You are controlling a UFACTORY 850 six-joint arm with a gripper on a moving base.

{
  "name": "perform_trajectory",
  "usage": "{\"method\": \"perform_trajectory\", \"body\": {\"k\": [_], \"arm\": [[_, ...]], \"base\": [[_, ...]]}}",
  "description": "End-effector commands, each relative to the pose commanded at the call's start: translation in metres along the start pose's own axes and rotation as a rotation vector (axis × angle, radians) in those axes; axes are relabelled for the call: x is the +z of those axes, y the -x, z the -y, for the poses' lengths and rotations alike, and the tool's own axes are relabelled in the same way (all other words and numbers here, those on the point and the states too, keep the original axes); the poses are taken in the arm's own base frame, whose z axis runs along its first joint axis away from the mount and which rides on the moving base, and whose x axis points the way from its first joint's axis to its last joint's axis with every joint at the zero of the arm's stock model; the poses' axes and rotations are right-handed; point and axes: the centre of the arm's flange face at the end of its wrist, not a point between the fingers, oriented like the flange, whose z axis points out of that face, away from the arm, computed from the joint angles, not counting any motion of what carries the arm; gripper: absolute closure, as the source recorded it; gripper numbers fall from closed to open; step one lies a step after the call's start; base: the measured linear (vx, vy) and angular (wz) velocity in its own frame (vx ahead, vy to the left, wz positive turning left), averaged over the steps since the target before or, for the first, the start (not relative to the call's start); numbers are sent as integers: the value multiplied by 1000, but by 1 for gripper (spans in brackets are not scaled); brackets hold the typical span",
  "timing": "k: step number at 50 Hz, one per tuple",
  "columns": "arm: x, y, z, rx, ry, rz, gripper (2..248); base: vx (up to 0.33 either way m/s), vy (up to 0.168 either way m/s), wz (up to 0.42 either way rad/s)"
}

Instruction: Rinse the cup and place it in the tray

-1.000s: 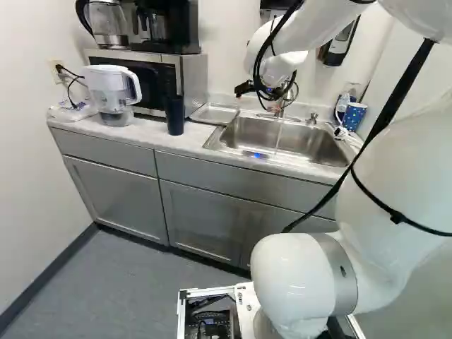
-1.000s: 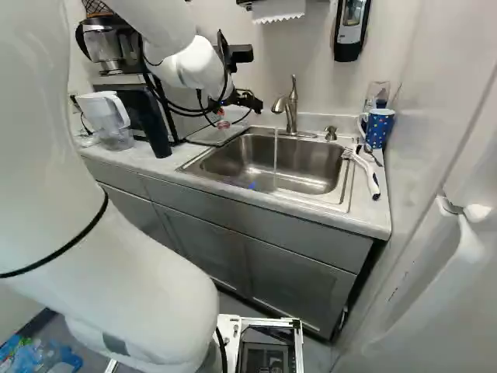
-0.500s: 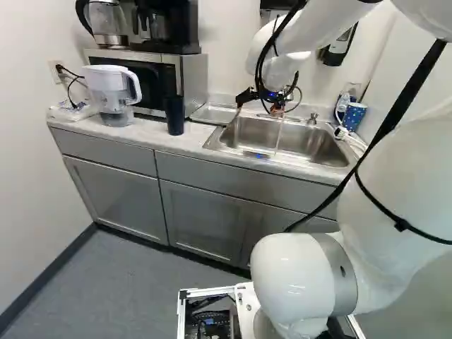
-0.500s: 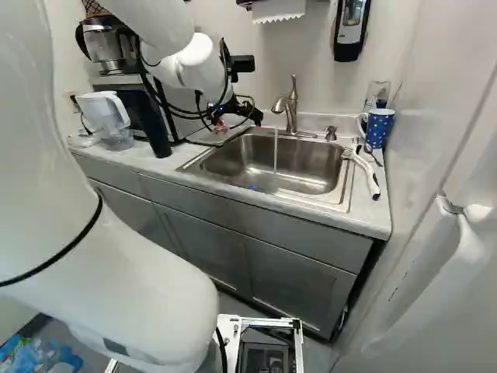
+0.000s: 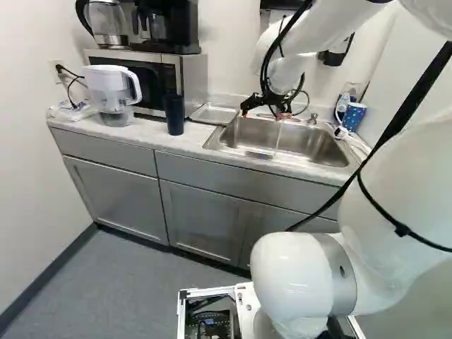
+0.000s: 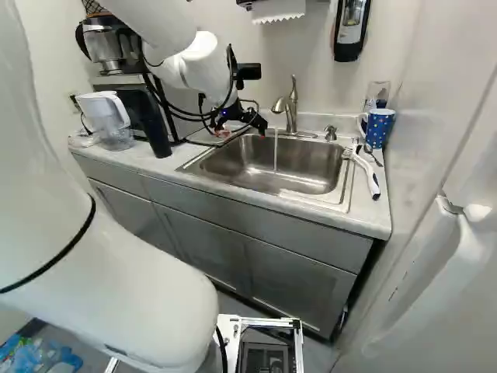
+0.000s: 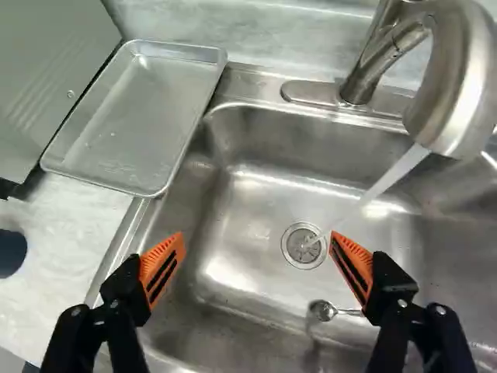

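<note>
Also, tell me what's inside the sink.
Water runs from the faucet onto the drain, with what looks like a spoon near it. The gripper hides the end of its handle and some of the basin.

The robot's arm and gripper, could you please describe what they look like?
The arm is white with rounded joints, a grey band at a lower joint, and black cables near the wrist. The gripper is black, its two fingers carrying orange pads with dark slots.

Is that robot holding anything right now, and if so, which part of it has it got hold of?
Nothing is held: the gripper is open and empty above the sink.
</note>
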Motion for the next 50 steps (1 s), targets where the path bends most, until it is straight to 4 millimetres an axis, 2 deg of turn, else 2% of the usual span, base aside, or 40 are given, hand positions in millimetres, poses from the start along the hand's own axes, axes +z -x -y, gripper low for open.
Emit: {"method": "perform_trajectory", "body": {"k": [50], "arm": [[-12, 13, -48, 84, 73, -6, 3]], "base": [[0, 0, 0]]}}
